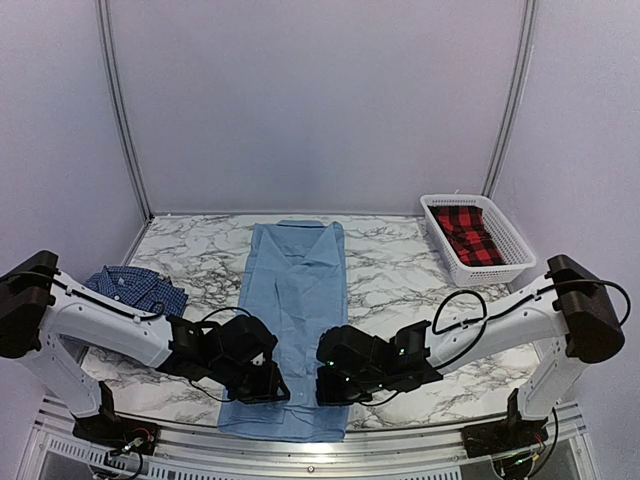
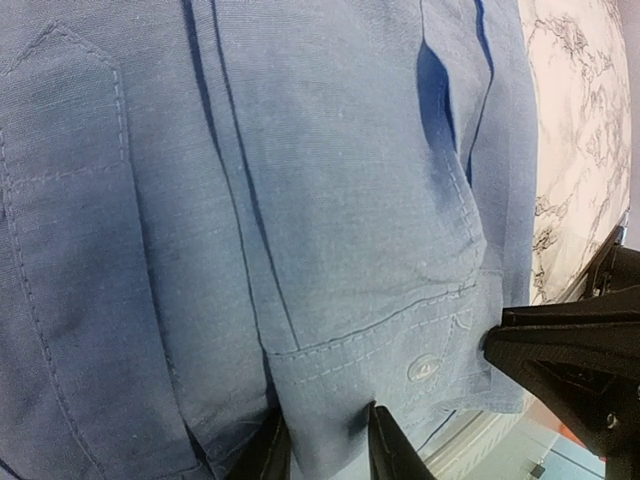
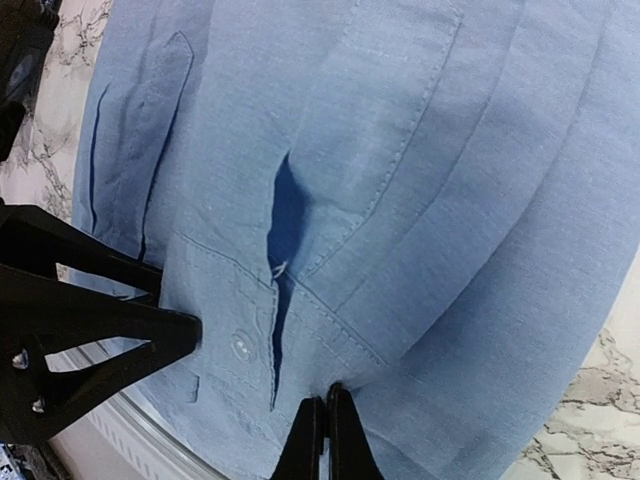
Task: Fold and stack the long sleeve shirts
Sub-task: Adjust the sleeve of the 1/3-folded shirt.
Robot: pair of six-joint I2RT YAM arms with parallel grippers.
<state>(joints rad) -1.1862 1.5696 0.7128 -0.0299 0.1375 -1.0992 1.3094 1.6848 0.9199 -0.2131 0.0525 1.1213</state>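
Under both grippers we've got the light blue shirt (image 1: 297, 290), sleeves folded in, left gripper (image 2: 328, 445) opening at its hem, right gripper (image 3: 325, 440) pinched shut, checked shirt (image 1: 135, 288) off left not yet stacked.

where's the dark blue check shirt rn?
Top view, left side: dark blue check shirt lies bunched on the marble table, behind the left arm, left of the light blue shirt.

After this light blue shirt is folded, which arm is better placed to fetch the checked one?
Left. The checked shirt lies bunched at the left, right beside the left arm. The right gripper sits over the right side of the light blue shirt and would have to cross it.
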